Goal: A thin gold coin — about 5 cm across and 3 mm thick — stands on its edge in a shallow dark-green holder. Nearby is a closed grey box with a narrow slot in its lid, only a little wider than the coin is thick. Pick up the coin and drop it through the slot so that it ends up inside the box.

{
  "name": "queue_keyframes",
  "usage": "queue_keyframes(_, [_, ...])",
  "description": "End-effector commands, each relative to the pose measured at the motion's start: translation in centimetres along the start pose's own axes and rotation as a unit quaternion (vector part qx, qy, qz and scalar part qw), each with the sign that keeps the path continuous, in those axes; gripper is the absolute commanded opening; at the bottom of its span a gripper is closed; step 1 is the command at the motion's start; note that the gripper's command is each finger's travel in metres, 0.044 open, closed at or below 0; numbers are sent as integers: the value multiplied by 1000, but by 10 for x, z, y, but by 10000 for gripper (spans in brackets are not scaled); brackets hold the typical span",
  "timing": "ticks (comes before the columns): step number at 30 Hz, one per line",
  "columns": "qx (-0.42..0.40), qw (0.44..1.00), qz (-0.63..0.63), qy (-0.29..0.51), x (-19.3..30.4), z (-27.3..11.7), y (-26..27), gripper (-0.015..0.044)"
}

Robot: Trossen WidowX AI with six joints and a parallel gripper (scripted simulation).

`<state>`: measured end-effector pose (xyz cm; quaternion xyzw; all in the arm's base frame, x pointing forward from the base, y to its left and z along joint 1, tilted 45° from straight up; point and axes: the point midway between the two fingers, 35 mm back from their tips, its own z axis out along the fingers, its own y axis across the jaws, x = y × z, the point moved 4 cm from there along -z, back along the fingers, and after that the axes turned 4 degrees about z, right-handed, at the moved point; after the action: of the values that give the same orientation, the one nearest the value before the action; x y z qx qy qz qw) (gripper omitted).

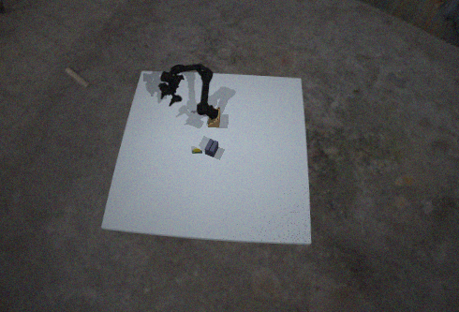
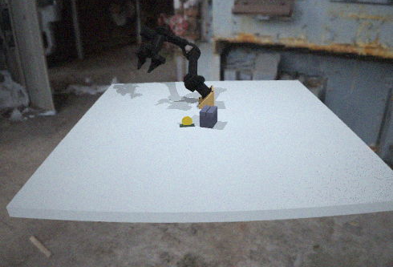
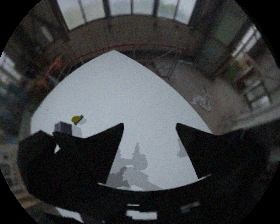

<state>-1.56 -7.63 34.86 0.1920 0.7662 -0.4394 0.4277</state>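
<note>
And there was the coin (image 1: 197, 150) (image 2: 187, 120) (image 3: 76, 119), upright in its green holder (image 1: 199, 153) (image 2: 187, 125) (image 3: 81, 119), untouched! Just to its right, in the exterior view, stood the grey box (image 1: 211, 148) (image 2: 208, 118) (image 3: 63, 128), lid on, slot facing up, a small gap between the two. Over on the far left, up above the white surface (image 1: 211, 192) (image 2: 200, 164) (image 3: 121, 90), hung the fingers (image 1: 168, 101) (image 2: 145, 70), spread wide, nothing between them, well apart from the coin!

So the score: nothing picked, nothing posted. All of it was left to play: reach across, come down over the coin, close on its two flat faces, lift it out, carry it over, line it up and let go. The tight moment looked to be the slot, where a slightly turned or tilted coin could well catch on the lid.
</note>
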Motion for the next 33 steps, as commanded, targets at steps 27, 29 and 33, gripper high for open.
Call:
queue_keyframes(27, [-25,918,277,283,-60,98,234,161])
queue_keyframes(29, [-8,911,291,292,-56,99,250,161])
queue_keyframes(33, [30,897,319,306,-46,98,281,161])
